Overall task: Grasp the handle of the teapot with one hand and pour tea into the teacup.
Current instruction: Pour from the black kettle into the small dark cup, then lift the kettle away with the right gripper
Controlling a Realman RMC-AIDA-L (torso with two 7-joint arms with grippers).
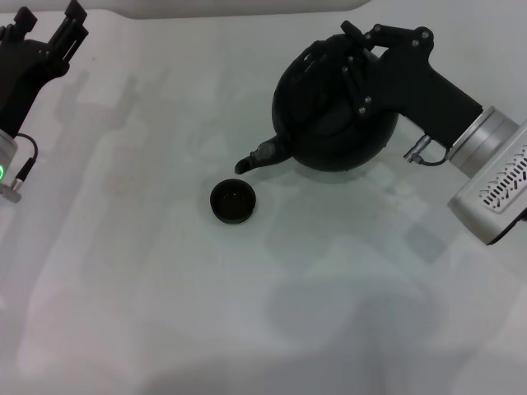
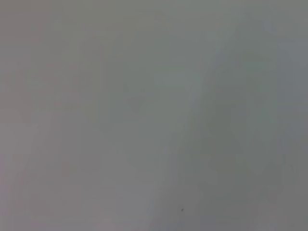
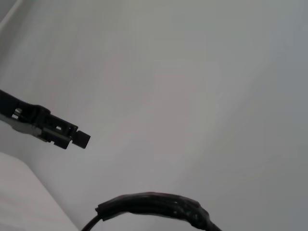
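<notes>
The teapot (image 1: 333, 115) sat right of centre toward the far side of the white table (image 1: 247, 329), tilted so that its short spout (image 1: 255, 158) pointed toward 8 o'clock and dipped downward. The spout tip stood just above and slightly beyond the rim of the teacup (image 1: 233, 201), which stood upright on the table at 7 o'clock from the teapot body, apart from it. No liquid stream could be made out between spout and cup.

The right gripper (image 1: 358, 62) lay over the top of the teapot, entering from 3 o'clock, and was clamped on the handle (image 3: 154, 204) (the head view hid most of the handle beneath the gripper body). In the right wrist view the wrapped handle arched across the lower edge, with table surface behind it.

The left gripper (image 1: 51, 33) hovered at the far left corner, at 9 o'clock from the teapot and well apart from it, its fingers parted around nothing. The left wrist view showed only plain grey surface.
</notes>
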